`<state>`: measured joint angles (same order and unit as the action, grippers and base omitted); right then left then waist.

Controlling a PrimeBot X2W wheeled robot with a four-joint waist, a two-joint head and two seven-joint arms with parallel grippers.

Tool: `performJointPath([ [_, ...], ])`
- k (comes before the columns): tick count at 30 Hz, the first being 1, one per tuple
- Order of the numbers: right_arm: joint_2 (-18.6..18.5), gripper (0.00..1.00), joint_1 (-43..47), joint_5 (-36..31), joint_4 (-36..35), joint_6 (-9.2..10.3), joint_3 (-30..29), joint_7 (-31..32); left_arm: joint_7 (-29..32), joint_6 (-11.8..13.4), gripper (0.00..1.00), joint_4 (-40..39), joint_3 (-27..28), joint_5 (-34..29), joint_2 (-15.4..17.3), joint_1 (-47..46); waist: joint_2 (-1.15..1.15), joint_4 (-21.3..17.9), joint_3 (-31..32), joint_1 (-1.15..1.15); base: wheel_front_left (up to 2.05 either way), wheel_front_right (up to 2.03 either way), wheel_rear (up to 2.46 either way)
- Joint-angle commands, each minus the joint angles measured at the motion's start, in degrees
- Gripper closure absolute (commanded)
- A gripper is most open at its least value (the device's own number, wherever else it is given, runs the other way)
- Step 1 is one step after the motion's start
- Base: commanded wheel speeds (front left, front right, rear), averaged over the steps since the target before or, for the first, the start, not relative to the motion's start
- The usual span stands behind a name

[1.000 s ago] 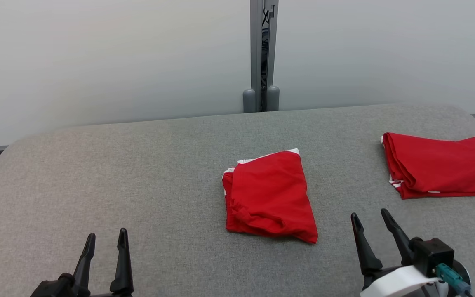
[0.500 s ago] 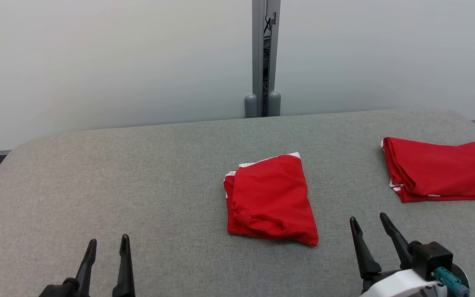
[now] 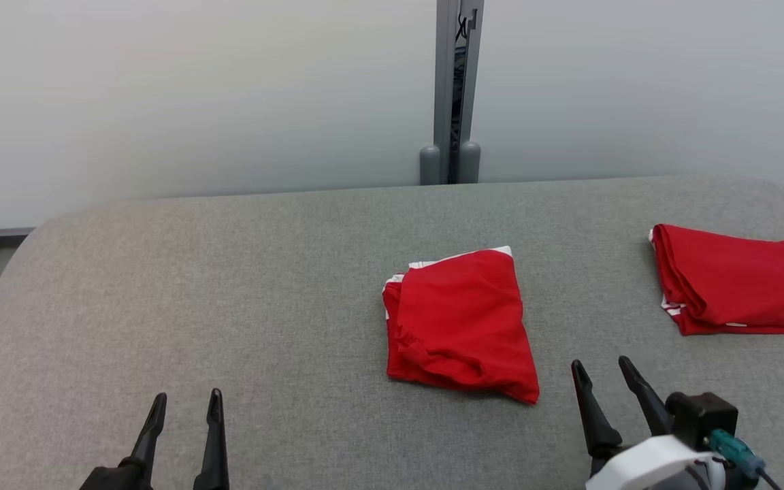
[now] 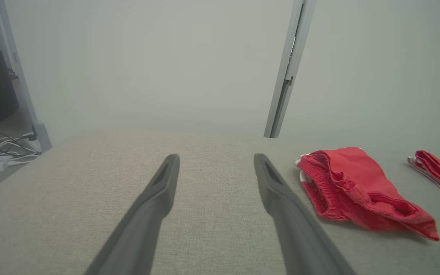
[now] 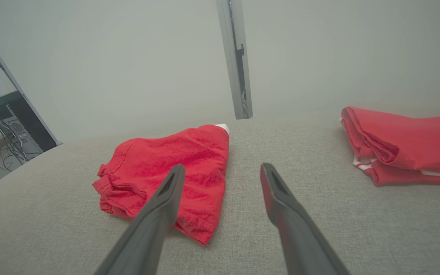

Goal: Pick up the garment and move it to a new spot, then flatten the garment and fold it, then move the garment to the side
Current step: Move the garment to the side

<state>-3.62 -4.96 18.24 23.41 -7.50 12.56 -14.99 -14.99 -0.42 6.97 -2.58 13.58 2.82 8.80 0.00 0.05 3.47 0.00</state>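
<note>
At the middle of the tabletop [image 3: 229,306], slightly right of centre: the red garment [image 3: 461,323], lying folded into a rough rectangle, white trim peeking out at the far edge, near left corner bunched. Looks folded already, so probably at the last step, shifting it aside. To do that well: come in with the right gripper [image 3: 599,362] at the near right corner, slide one finger under the whole stack, pinch all layers together, lift only a little and carry it flat so as not to spill the fold; steady the bunched left edge with the left gripper [image 3: 188,395] if needed. Both sets of fingers spread wide, holding nothing, low over the near side of the tabletop, the right close to the garment's near right corner, the left well apart to the left. Farther right, by the tabletop's edge: a second folded red piece [image 3: 739,282], apart from the first; set down short of it. For holders, just the tabletop itself, bearing both red pieces.
</note>
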Motion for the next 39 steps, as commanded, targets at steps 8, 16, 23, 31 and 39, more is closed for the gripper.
performJointPath([
  [8,-0.24,0.0,-9.2,8.6,9.0,0.01,2.35,-0.31,-0.18,-1.18,0.0,0.08,-0.07,-3.64,0.21,-2.69,0.0,2.06,-3.17,0.0,0.0,0.0,0.0],
  [16,-2.25,0.0,-20.98,15.44,21.13,0.0,5.53,0.62,-0.18,-2.59,0.0,-0.02,-0.79,-4.54,0.2,-5.35,0.0,4.74,-7.95,0.0,0.0,0.0,0.0],
  [23,-2.69,0.0,-28.52,22.56,28.63,0.0,7.81,4.25,-0.18,-3.85,0.0,0.84,-1.28,-3.81,0.19,-8.44,0.0,7.13,-11.75,0.0,0.0,0.0,0.0],
  [31,-2.87,0.0,-32.32,27.64,34.94,0.0,10.91,8.98,-0.18,-4.24,0.0,1.58,-1.9,-2.32,0.19,-10.11,0.0,8.75,-13.33,0.0,0.0,0.0,0.0],
  [39,-2.42,0.99,-32.67,29.61,36.74,0.0,14.56,9.75,-0.18,-3.99,0.0,2.05,-1.88,-2.11,0.2,-10.64,0.0,8.99,-12.83,0.0,0.0,0.0,0.0],
])
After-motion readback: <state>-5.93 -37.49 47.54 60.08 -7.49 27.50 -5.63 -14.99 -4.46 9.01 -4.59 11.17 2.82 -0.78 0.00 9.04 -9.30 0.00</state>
